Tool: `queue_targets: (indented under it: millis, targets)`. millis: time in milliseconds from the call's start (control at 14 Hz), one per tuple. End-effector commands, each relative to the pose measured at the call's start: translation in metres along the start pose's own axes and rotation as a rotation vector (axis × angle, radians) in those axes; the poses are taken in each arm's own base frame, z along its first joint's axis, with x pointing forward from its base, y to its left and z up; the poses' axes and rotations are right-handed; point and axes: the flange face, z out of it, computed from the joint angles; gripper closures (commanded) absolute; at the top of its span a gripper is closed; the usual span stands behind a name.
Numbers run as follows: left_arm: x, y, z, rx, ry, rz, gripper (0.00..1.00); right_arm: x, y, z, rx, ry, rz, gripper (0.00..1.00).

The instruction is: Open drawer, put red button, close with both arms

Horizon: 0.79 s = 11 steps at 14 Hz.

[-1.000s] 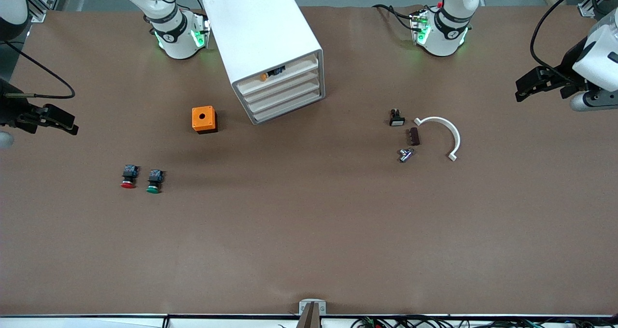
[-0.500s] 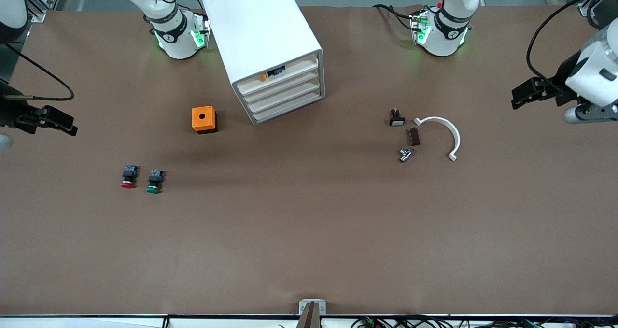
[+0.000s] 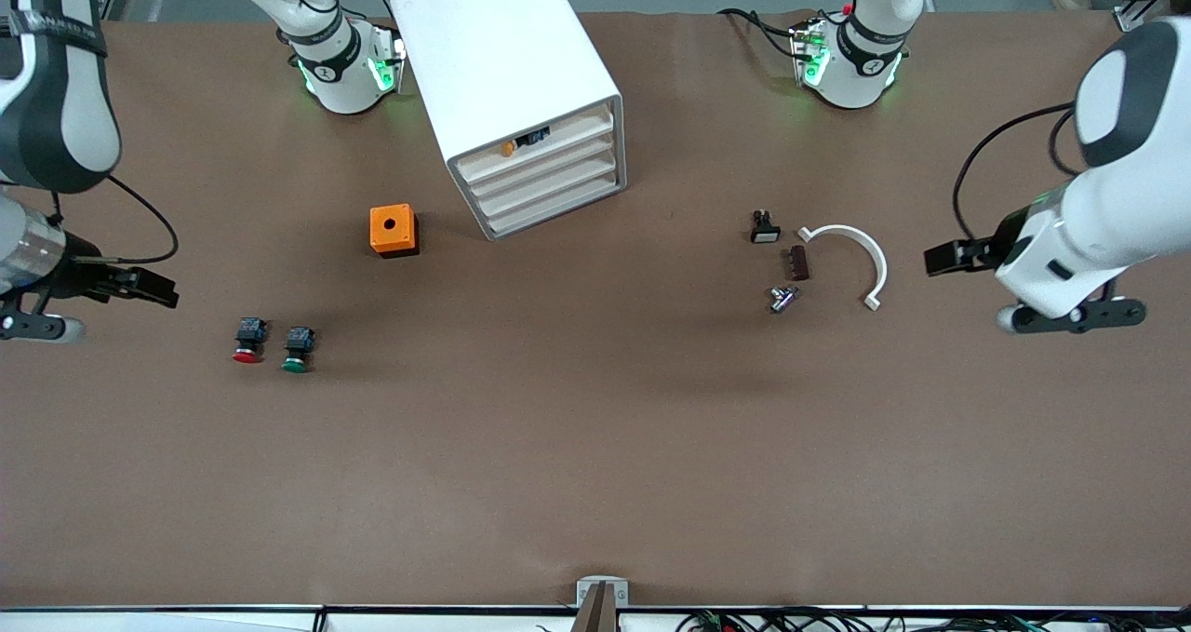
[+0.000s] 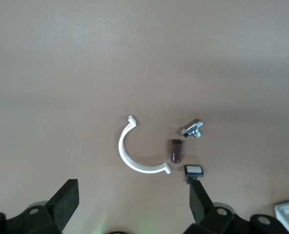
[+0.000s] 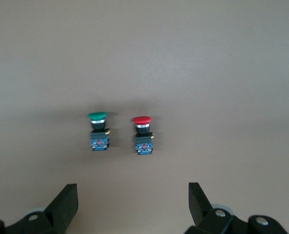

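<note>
Brown tabletop (image 3: 595, 446): small red-capped push button (image 3: 247, 341) at four o'clock from wide-open, empty right gripper (image 3: 153, 288); left gripper (image 3: 944, 260) likewise agape, empty.

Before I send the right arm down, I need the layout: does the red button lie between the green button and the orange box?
No: the red button lies beside the green button, toward the right arm's end, with the orange box farther from the front camera.

Plain brown desk (image 3: 595, 446). Small push button with round red cap (image 3: 247, 341), black-and-blue body; green-capped twin button (image 3: 297, 348). White box cabinet (image 3: 513, 92); orange cube (image 3: 393, 230).
</note>
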Motion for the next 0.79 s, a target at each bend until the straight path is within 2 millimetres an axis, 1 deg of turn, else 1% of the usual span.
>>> queue_targets:
  millis: [0, 71, 214, 286, 357, 500, 643, 714]
  targets:
    - [0.016, 0.040, 0.025, 0.013, -0.007, -0.088, 0.00, 0.000, 0.009, 0.052, -0.009, -0.001, -0.015, 0.00]
    - [0.019, 0.054, 0.038, 0.018, -0.015, -0.126, 0.00, 0.004, 0.011, 0.076, -0.008, -0.011, -0.013, 0.00]
    - [0.021, 0.084, 0.062, 0.029, -0.035, -0.207, 0.00, 0.010, 0.014, 0.112, -0.005, -0.031, -0.010, 0.00]
    - [0.022, 0.096, 0.075, 0.023, -0.060, -0.262, 0.00, 0.011, 0.020, 0.127, -0.003, -0.039, 0.000, 0.00]
    - [0.021, 0.112, 0.090, 0.015, -0.097, -0.330, 0.00, 0.014, 0.021, 0.142, -0.003, -0.037, 0.001, 0.00]
    - [0.019, 0.135, 0.116, 0.023, -0.148, -0.456, 0.00, 0.018, 0.027, 0.176, -0.001, -0.033, 0.010, 0.00]
    - [0.015, 0.172, 0.139, 0.053, -0.174, -0.604, 0.00, 0.017, 0.030, 0.194, 0.000, -0.042, 0.015, 0.00]
    - [0.011, 0.190, 0.154, 0.082, -0.182, -0.719, 0.00, 0.016, 0.027, 0.202, 0.002, -0.054, 0.013, 0.00]
